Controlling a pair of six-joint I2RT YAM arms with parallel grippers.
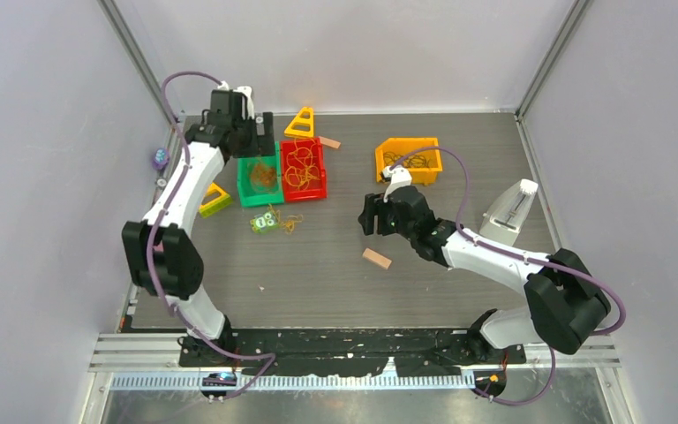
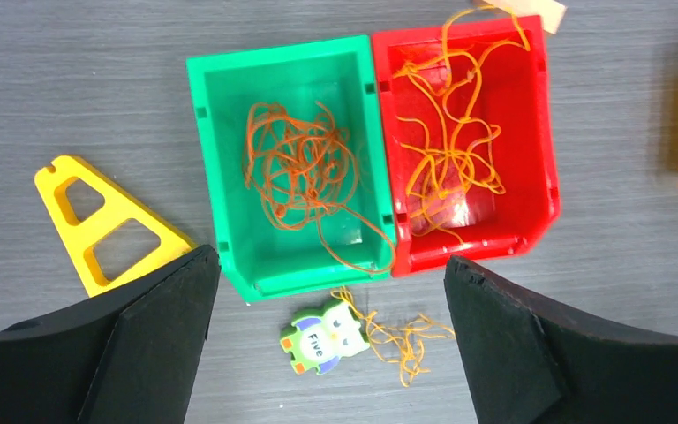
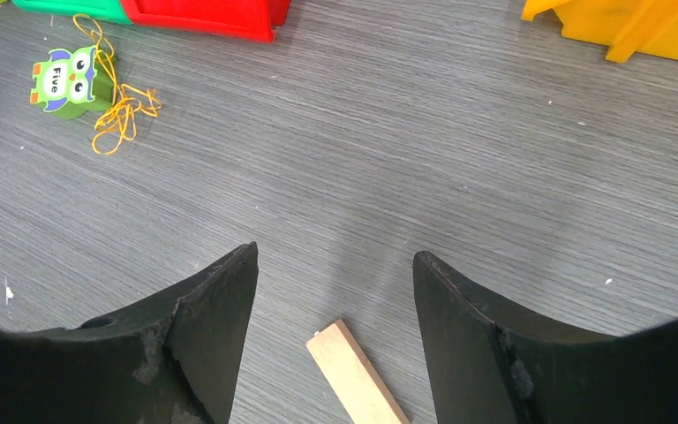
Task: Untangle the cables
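Where legible, just "Five", printed on green owl tile (image 2: 322, 340). Grey wood-grain table (image 3: 459, 150); pale walls, metal frame posts.

Left gripper (image 2: 331, 263): extended far forward, pointing down over green bin (image 2: 221, 177) and red bin (image 2: 538, 132), fingers spread wide, empty.

Right gripper (image 3: 334, 256): low over table centre, fingers apart, empty, wooden block (image 3: 357, 375) beneath.

Orange cable clump (image 2: 296, 172) in green bin; yellow-orange cable loops (image 2: 450, 150) in red bin; small cable clump (image 2: 402, 340) touching owl tile; dark cables (image 1: 406, 161) in orange bin (image 1: 387, 168).
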